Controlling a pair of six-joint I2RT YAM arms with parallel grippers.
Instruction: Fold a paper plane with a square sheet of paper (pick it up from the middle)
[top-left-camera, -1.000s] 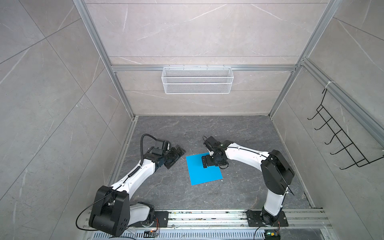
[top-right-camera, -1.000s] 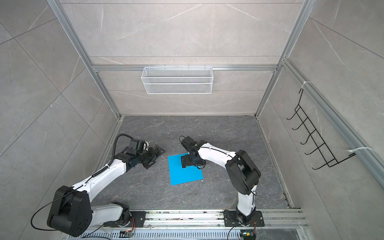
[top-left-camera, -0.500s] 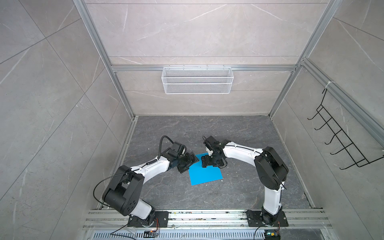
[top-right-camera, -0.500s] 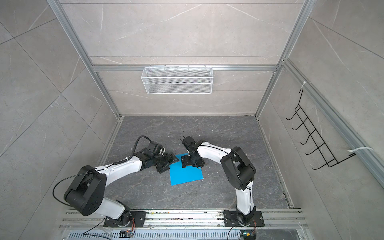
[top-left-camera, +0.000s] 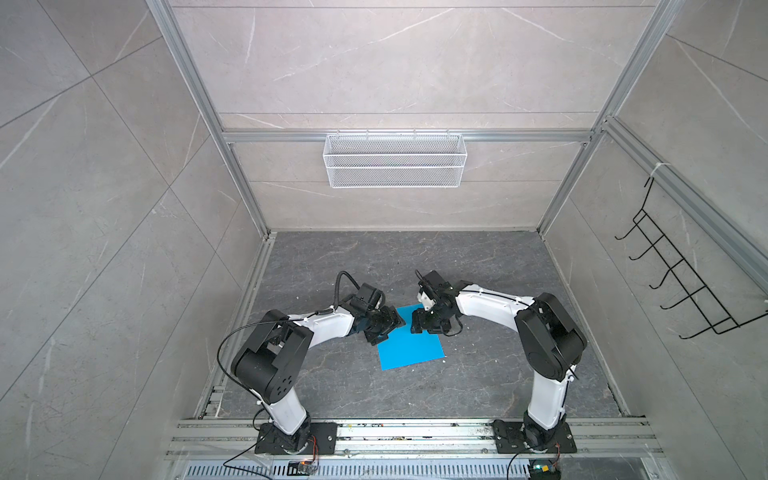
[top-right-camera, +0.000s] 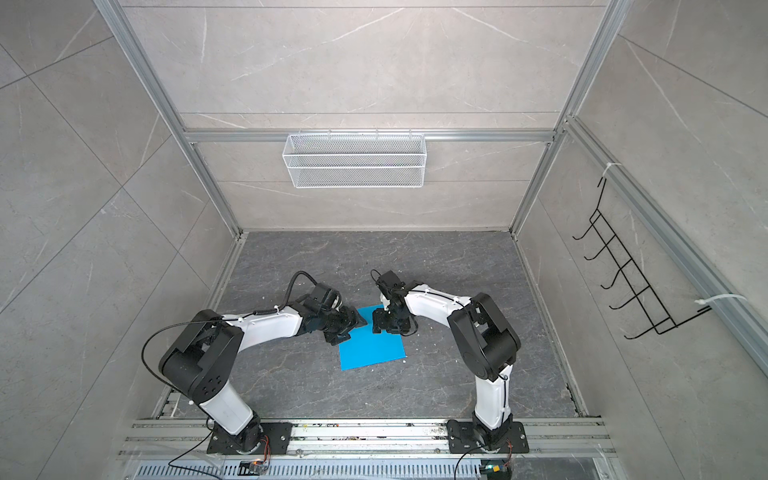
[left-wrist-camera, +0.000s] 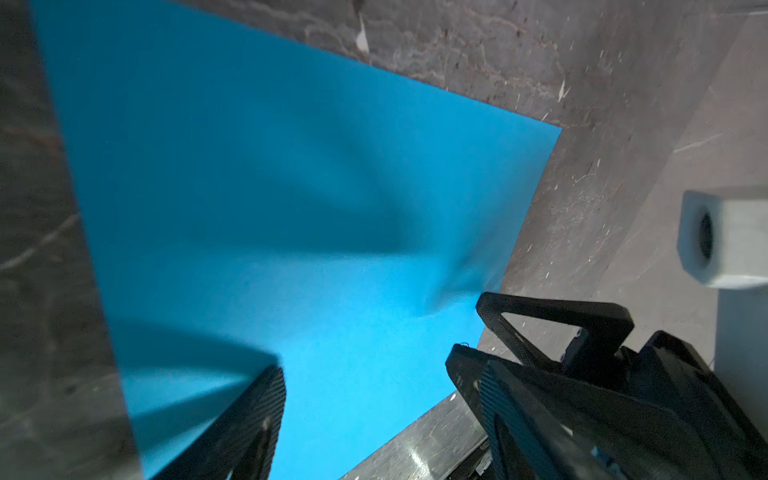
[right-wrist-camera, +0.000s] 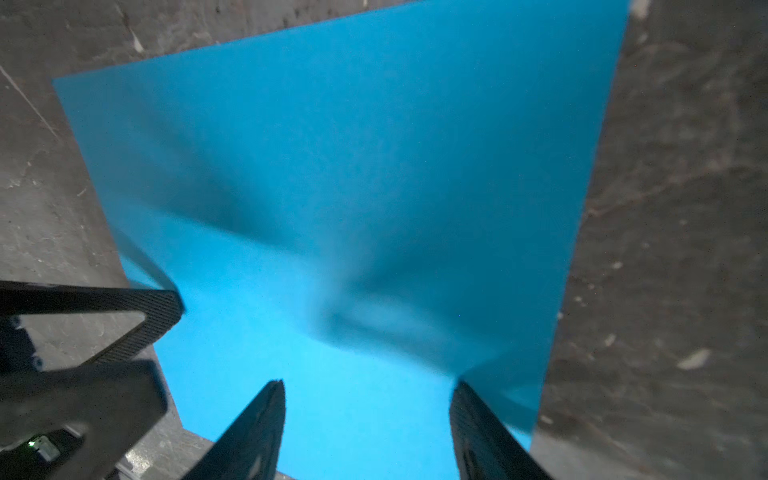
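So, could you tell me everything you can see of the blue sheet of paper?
The sheet of paper is a thin, plain, bright blue square, not yet folded, lying on the dark grey table. Its near part lies flat; its far part lies flat too, under soft shadows. The left gripper and the right gripper stand on that far part, jaws apart, fingertips seemingly pressing it.

Grey marbled walls (top-left-camera: 395, 62), dark stone floor (top-left-camera: 374, 257) — white wire basket (top-left-camera: 395, 166)

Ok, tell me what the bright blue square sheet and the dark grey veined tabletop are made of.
Bright blue square sheet: thin matte paper, lying flat. Dark grey veined tabletop: stone or stone-print laminate, fairly matte, scuffed; cannot tell which.
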